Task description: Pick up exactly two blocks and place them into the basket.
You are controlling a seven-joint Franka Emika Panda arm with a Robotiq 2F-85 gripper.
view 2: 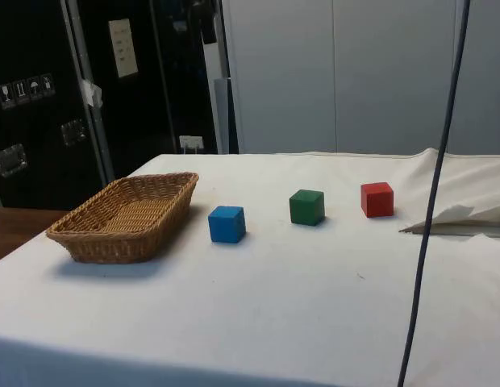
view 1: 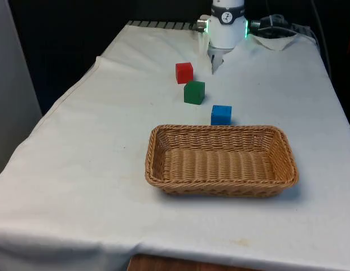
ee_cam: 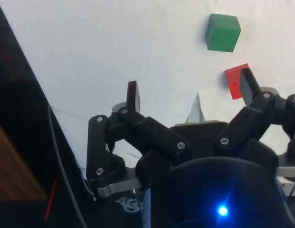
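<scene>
With the gripper [ee_cam: 190, 92] spread wide and empty, we should centre it squarely over the red block [view 1: 184, 72] near the table's far edge before descending.

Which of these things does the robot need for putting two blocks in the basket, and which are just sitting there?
For the job:
- red block
- green block
- blue block (only two of the three go in)
- wicker basket, with nothing in it yet
- gripper, jaws open, holding nothing

Just there:
- white cloth
- dark cabinets
- hanging cable
</scene>
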